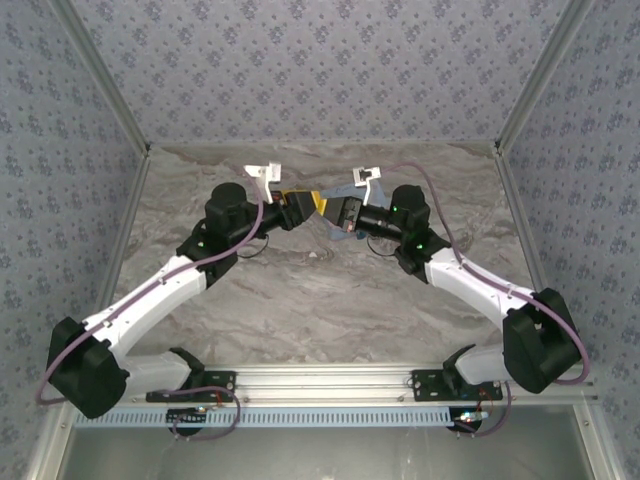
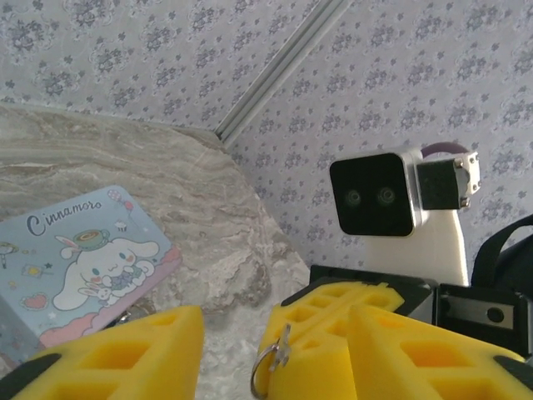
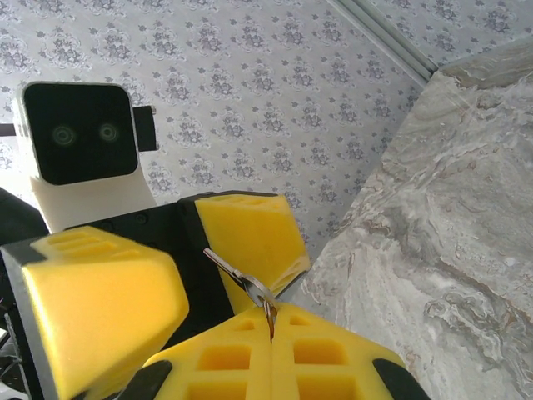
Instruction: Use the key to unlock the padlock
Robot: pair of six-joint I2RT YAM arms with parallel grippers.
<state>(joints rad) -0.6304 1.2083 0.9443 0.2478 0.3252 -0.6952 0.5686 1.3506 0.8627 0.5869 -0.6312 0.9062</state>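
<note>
My right gripper (image 3: 271, 323) is shut on the head of the key (image 3: 240, 272), a thin silvery key whose shaft sticks out up and to the left. The shaft points into the gap between the two yellow fingers (image 3: 96, 304) of my left gripper (image 1: 303, 207), which stand apart on either side without touching it. In the left wrist view the left gripper (image 2: 276, 333) is open around the right gripper's pressed fingertips, with the key's ring (image 2: 265, 372) hanging there. Both grippers meet above the back middle of the table. The padlock is hidden.
A pale blue tin (image 2: 83, 267) with a white cartoon figure lies flat on the marble table (image 1: 300, 300), just below the grippers, also seen as the tin (image 1: 346, 237) in the top view. Patterned walls close the back and sides.
</note>
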